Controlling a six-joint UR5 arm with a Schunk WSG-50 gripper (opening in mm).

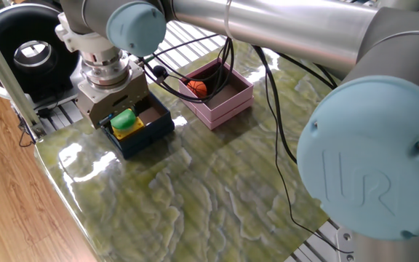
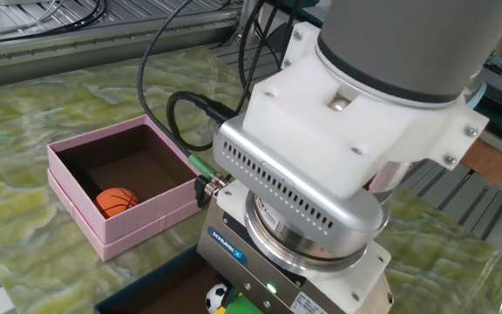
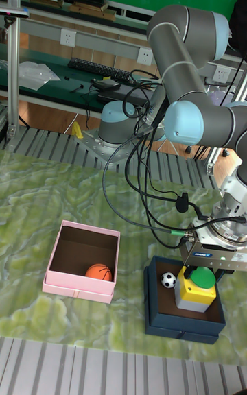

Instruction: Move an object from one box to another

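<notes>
The navy-blue box [image 1: 153,129] stands near the table's left corner. It holds a yellow block with a green cap [image 1: 126,122] and a small soccer ball [image 3: 168,280]. My gripper [image 1: 121,110] reaches straight down into this box, with its fingers on either side of the green-capped block [image 3: 196,285]. The fingers are mostly hidden, so contact cannot be judged. The pink box [image 1: 228,100] stands just beside the navy box [image 3: 184,318] and has an orange basketball [image 1: 196,88] inside. The tall view shows the pink box [image 3: 75,280] with the basketball [image 3: 100,272] in its near corner.
Black cables [image 1: 264,80] hang from the arm over the pink box [image 2: 75,214] and the table. A large black round device [image 1: 28,51] sits off the table's far left. The table edge [image 1: 64,196] runs close to the navy box.
</notes>
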